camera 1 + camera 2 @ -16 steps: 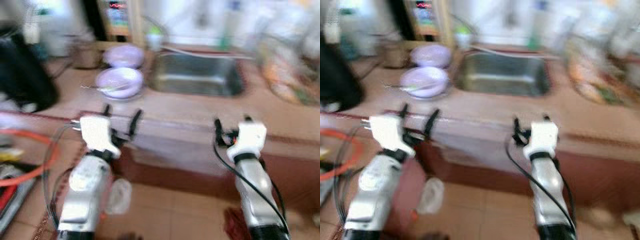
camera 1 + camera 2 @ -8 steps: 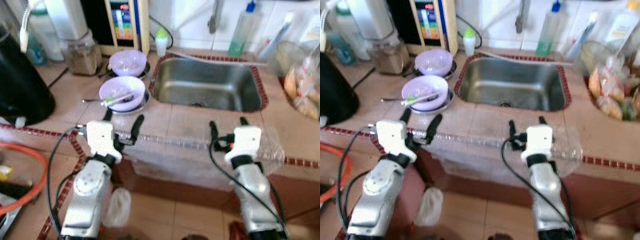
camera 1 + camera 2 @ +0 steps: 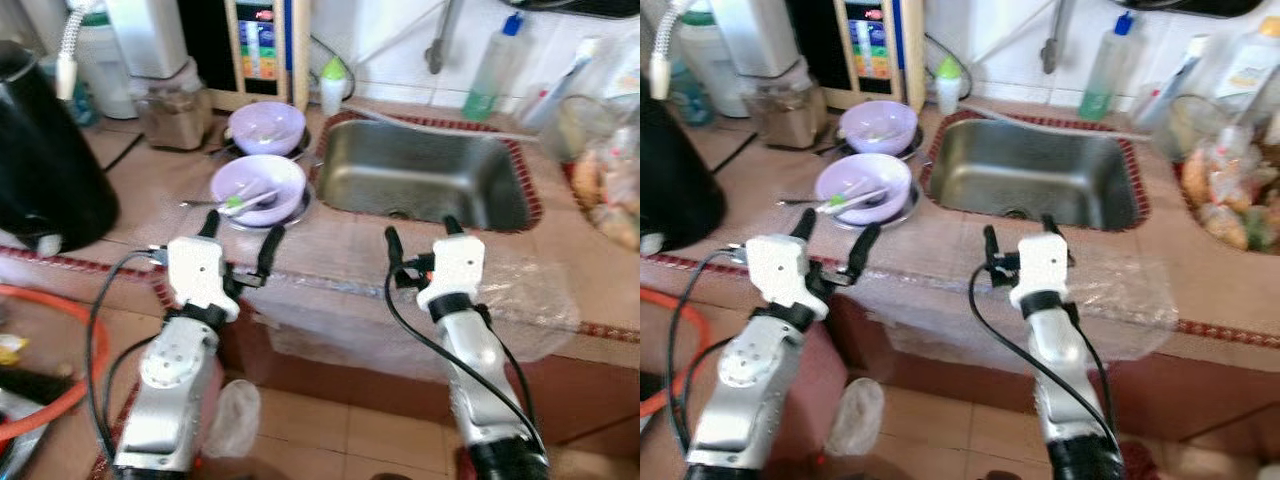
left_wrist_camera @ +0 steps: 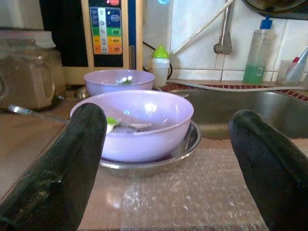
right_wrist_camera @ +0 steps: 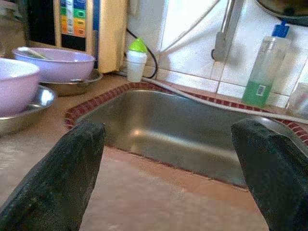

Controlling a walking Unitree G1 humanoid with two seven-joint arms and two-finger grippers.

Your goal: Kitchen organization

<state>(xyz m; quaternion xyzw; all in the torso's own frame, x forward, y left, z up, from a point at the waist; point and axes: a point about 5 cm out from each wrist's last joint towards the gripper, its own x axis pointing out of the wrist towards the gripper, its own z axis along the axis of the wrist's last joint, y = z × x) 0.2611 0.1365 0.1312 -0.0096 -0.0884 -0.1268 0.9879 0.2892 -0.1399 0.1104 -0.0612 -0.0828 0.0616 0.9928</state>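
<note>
From the left eye view, the left end effector point(image 3: 240, 232) hovers at the front edge of the tiled counter point(image 3: 150, 190), fingers spread wide and holding nothing. Just ahead of it sits a lilac bowl point(image 3: 258, 187) in a steel dish, a utensil lying across it; a second lilac bowl point(image 3: 267, 126) stands beyond. The right end effector point(image 3: 421, 236), also wide and empty, hangs over a sheet of bubble wrap point(image 3: 520, 300) draped over the counter's edge, with the steel sink point(image 3: 425, 180) straight ahead.

From the left wrist view, the glossy, round near bowl point(image 4: 134, 122) lies between the black fingers point(image 4: 67, 168), apart from both, the dimpled wrap beneath.

From the right wrist view, the sink point(image 5: 192, 134) with its red mosaic rim opens ahead of the fingers point(image 5: 62, 178); a green soap bottle point(image 5: 264, 72) stands beyond at the white-tiled wall.
</note>
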